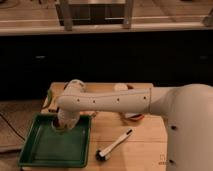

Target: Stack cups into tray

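Camera view. A tan, cup-like object [59,125] is at the middle of the green tray's far side, partly hidden by the end of the arm; whether it is one cup or several stacked cannot be told. The gripper [65,121] points down toward that same spot, at the cup-like object; whether it is spread or pinching cannot be told. The white arm [107,102] reaches in from the right, across the wooden table [145,152]. The tray lies on the table's near left part. To the tray's right lies a white-handled brush [114,146], dark head toward the near edge. Behind the arm, a reddish dish [133,117] shows in part.
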`<state>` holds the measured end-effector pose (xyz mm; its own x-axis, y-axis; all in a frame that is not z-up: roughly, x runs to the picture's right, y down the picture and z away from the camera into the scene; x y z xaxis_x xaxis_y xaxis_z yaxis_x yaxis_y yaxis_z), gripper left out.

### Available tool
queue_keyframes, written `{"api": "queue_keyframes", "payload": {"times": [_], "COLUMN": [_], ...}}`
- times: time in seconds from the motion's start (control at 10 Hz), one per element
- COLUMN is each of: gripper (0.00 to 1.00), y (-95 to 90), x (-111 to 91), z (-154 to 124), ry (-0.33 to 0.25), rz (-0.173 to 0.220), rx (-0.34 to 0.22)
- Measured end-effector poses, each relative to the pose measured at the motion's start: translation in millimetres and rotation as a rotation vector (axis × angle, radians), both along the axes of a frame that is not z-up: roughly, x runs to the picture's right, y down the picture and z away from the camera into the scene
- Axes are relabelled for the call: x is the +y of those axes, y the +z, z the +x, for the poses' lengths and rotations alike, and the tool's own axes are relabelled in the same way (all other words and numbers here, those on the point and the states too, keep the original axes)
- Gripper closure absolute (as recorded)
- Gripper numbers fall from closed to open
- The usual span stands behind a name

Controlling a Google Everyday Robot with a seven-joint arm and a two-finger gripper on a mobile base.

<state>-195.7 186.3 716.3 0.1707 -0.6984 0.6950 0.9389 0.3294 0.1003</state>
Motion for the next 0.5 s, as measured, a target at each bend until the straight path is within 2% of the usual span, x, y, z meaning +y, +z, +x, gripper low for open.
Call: {"api": "queue_keyframes", "payload": {"times": [0.2, 0.5], "gripper": [1.00, 1.00], "y": [7.0, 16.8], "x": [1.4, 8.2], "z": [-3.3, -6.2], "ry": [-0.064, -0.122], "rz": [-0.002, -0.009], "rx": [-0.009, -0.001]}}
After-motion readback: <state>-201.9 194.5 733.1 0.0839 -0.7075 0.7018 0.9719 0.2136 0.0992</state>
